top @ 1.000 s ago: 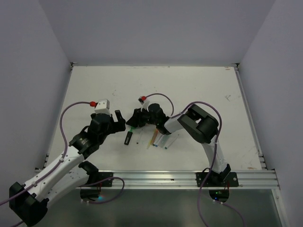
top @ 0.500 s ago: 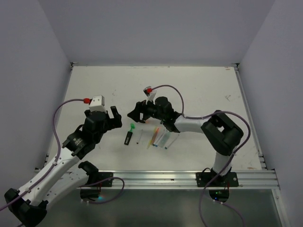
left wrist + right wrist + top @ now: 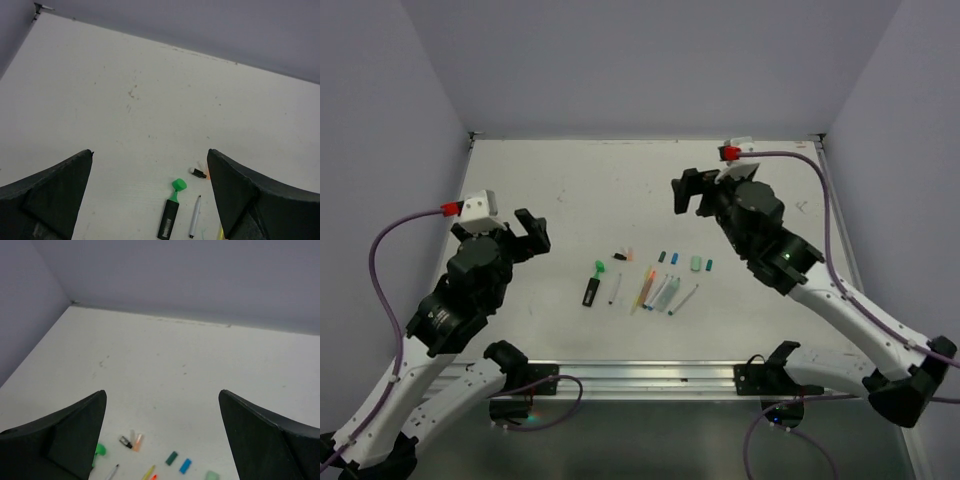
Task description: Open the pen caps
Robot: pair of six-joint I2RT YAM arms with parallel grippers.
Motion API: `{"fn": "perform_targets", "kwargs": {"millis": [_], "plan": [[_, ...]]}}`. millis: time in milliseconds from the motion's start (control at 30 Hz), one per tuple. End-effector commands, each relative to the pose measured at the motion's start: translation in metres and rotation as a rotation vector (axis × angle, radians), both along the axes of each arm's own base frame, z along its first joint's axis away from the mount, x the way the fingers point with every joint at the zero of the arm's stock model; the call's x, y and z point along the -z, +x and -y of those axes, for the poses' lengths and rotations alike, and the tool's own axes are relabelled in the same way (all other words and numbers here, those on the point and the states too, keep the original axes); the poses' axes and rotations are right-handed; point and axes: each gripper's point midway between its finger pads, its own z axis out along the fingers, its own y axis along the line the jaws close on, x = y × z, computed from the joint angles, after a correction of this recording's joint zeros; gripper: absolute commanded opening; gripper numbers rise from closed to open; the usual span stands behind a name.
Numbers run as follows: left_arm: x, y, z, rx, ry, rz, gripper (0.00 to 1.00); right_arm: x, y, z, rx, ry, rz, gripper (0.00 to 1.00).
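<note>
Top external view, from my side outward: nearest lie a black highlighter (image 3: 591,291), one thin pen (image 3: 615,288), a bundle of coloured pens (image 3: 655,290) and one more single pen (image 3: 683,298), in a row. Just behind them I count seven pen caps (image 3: 675,257): a green cap (image 3: 600,267) touching the highlighter's tip, then black, pink, dark, blue, a mint cap (image 3: 696,263), blue. Whether the green cap is seated, I cannot tell. The left gripper (image 3: 520,236) and the right gripper (image 3: 696,194) both stand released, jaws wide, grasping nothing, well apart from the caps on either side. Left wrist view gives only green, black and pink; right wrist view reaches the mint cap (image 3: 212,475). Beyond, the table (image 3: 620,180) runs open to its back edge under the walls (image 3: 650,60).
</note>
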Motion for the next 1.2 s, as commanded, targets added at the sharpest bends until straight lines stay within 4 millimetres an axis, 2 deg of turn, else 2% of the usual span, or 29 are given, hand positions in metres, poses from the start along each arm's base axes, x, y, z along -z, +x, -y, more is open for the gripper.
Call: {"fn": "perform_targets", "kwargs": {"millis": [0, 33, 100, 133, 200, 233, 467, 667, 967, 1167], "plan": [[-0.035, -0.010, -0.030, -0.098, 0.045, 0.072, 1.00, -0.009, -0.021, 0.092, 0.291, -0.203, 0.007, 0.98], [-0.041, -0.013, -0.034, -0.106, 0.043, 0.087, 1.00, -0.027, -0.036, 0.111, 0.320, -0.166, 0.045, 0.99], [-0.054, -0.017, -0.042, -0.130, 0.044, 0.115, 1.00, -0.028, -0.050, 0.140, 0.394, -0.185, 0.053, 0.99], [-0.058, -0.021, -0.046, -0.137, 0.043, 0.126, 1.00, -0.038, -0.064, 0.156, 0.419, -0.147, 0.081, 0.98], [-0.069, -0.027, -0.055, -0.165, 0.045, 0.153, 1.00, -0.039, -0.079, 0.177, 0.454, -0.136, 0.094, 0.99], [-0.074, -0.029, -0.059, -0.176, 0.044, 0.164, 1.00, -0.047, -0.092, 0.191, 0.467, -0.101, 0.122, 0.99], [-0.083, -0.043, -0.082, -0.257, 0.041, 0.216, 1.00, -0.059, -0.130, 0.241, 0.539, -0.090, 0.206, 0.98], [-0.084, -0.045, -0.083, -0.256, 0.014, 0.263, 1.00, -0.053, -0.132, 0.242, 0.535, -0.079, 0.226, 0.99], [-0.072, -0.036, -0.075, -0.243, 0.047, 0.227, 1.00, -0.046, -0.123, 0.230, 0.508, -0.107, 0.212, 0.98], [-0.067, -0.029, -0.071, -0.236, 0.076, 0.213, 1.00, -0.046, -0.124, 0.231, 0.510, -0.111, 0.205, 0.98]]}}
